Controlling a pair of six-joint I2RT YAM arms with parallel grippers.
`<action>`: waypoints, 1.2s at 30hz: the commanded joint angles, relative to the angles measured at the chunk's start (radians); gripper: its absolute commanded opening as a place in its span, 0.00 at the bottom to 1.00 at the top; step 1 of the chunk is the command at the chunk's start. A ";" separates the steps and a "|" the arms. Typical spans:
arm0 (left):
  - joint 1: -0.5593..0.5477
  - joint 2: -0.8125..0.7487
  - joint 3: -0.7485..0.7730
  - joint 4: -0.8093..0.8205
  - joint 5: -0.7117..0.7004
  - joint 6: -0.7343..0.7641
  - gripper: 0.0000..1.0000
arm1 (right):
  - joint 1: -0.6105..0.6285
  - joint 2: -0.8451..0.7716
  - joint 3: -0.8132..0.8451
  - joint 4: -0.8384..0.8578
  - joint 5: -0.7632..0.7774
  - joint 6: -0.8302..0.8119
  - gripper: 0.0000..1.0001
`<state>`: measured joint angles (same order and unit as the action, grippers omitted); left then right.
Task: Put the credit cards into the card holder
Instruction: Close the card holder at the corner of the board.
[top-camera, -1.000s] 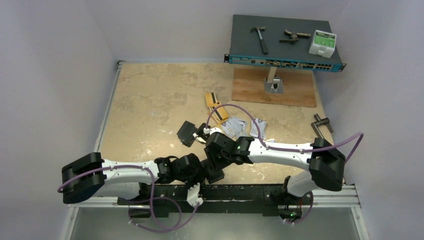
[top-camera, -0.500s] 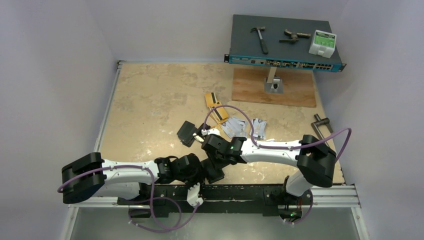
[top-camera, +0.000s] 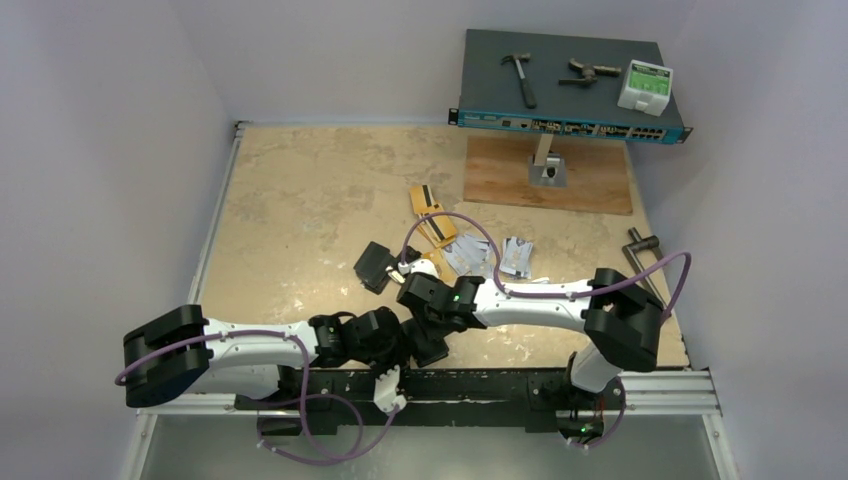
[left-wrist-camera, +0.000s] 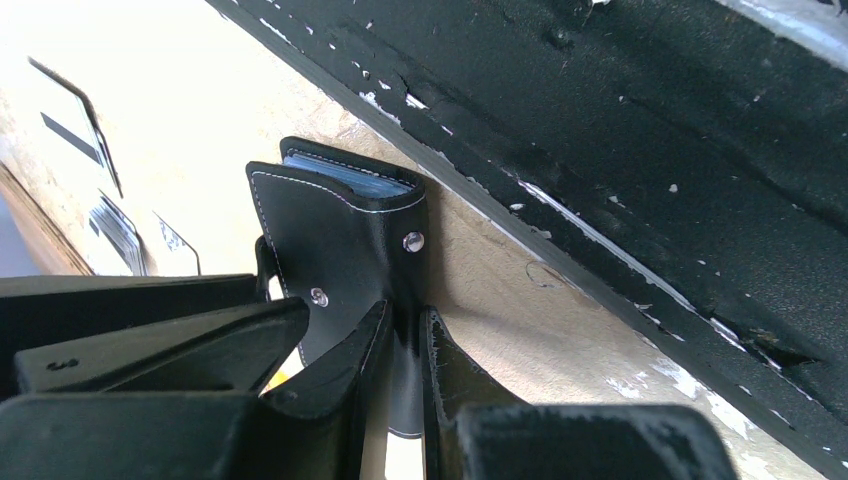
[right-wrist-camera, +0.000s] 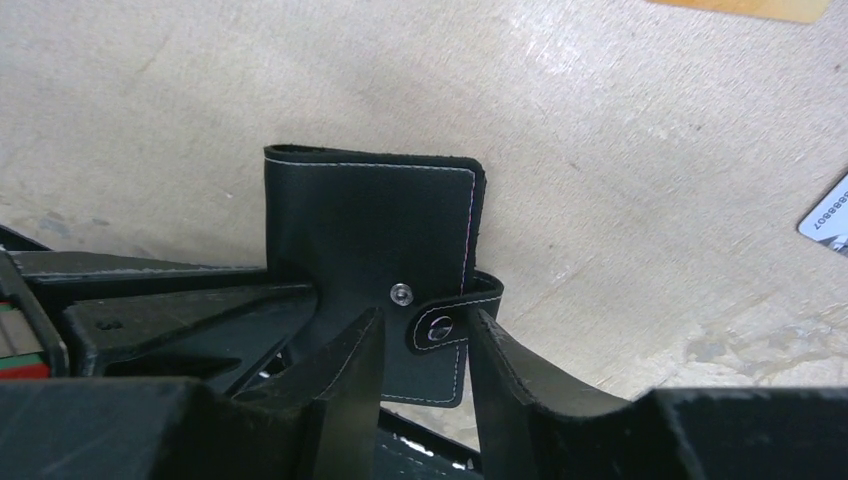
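Note:
The black card holder (left-wrist-camera: 340, 230) lies flat near the table's front rail, folded, with clear sleeves showing at its top. My left gripper (left-wrist-camera: 407, 310) is shut on its lower cover flap; in the top view the left gripper (top-camera: 403, 346) sits beside the card holder (top-camera: 432, 348). My right gripper (right-wrist-camera: 427, 315) is open and narrow, its fingers either side of the snap tab (right-wrist-camera: 440, 322); the right finger touches the tab's fold. Orange credit cards (top-camera: 432, 212) and silver ones (top-camera: 490, 256) lie loose mid-table, beyond both grippers.
A separate black object (top-camera: 372, 265) lies just left of the right wrist. A network switch (top-camera: 570, 110) at the back carries a hammer (top-camera: 518, 78) and a white box (top-camera: 645, 87). There is also a wooden board (top-camera: 590, 180), a metal handle (top-camera: 645, 247) and the black front rail (top-camera: 480, 385).
The right arm has swung left and drawn in toward the card holder, and its jaws have narrowed slightly. The left arm and the holder have not moved.

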<state>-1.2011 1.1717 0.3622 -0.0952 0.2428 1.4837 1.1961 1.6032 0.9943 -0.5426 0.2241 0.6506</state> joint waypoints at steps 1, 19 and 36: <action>-0.006 -0.006 0.001 -0.040 0.023 -0.001 0.00 | 0.014 0.002 0.037 -0.019 0.046 0.004 0.34; -0.006 -0.007 0.003 -0.046 0.026 0.001 0.00 | 0.015 -0.025 0.042 -0.030 0.056 0.014 0.06; -0.006 -0.007 0.002 -0.042 0.028 0.003 0.00 | 0.024 0.023 0.032 0.015 -0.004 0.002 0.00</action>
<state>-1.2011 1.1713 0.3622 -0.0956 0.2428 1.4841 1.2076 1.6058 1.0004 -0.5587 0.2398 0.6582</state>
